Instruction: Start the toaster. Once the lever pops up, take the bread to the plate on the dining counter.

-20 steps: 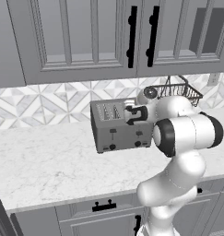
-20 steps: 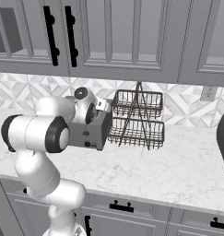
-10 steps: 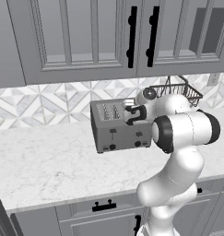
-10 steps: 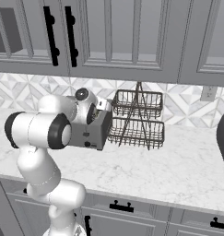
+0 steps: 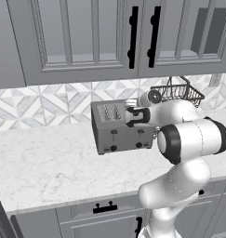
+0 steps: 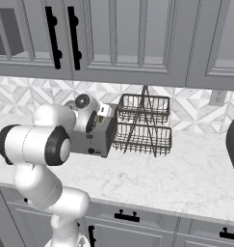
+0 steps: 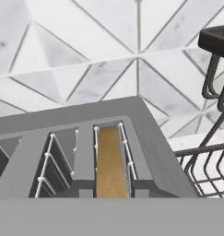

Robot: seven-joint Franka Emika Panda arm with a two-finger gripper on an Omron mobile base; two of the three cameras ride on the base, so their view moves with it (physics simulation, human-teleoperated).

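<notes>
Rising from the base at the near edge, the white arm bends over the marble counter (image 5: 49,172) and reaches to the toaster's top. Cabinet drawers with dark pulls (image 5: 105,208) run below the counter's front edge.

Gripper (image 5: 129,116) sits at the right end of the toaster (image 5: 116,132), over the top slots, hand turned toward them. Fingertips are not clear in either base view, but the hand view shows them just above its lower edge. Cannot tell how far apart the fingers stand, nor whether they have hold of anything.

Toaster: grey box, standing on the counter in front of the backsplash, two dark levers and two black knobs on its front face. In the right base view the arm covers much of it (image 6: 97,137).

Bread (image 7: 109,161): tan slice, standing on edge in the slot nearest the toaster's right end, seen from above in the hand view between the white wire guides. The slots (image 7: 53,161) to its left look empty from here.

Wire rack (image 6: 142,126), dark, two tiers, stands just beside the toaster on its right; touching or apart, cannot tell. Its wires (image 7: 210,138) cross the right side of the hand view.

Behind: tiled backsplash (image 5: 40,104) with a diamond pattern, then grey upper cabinets with black handles (image 5: 143,36). An outlet (image 6: 215,98) on the wall right of the rack.
</notes>
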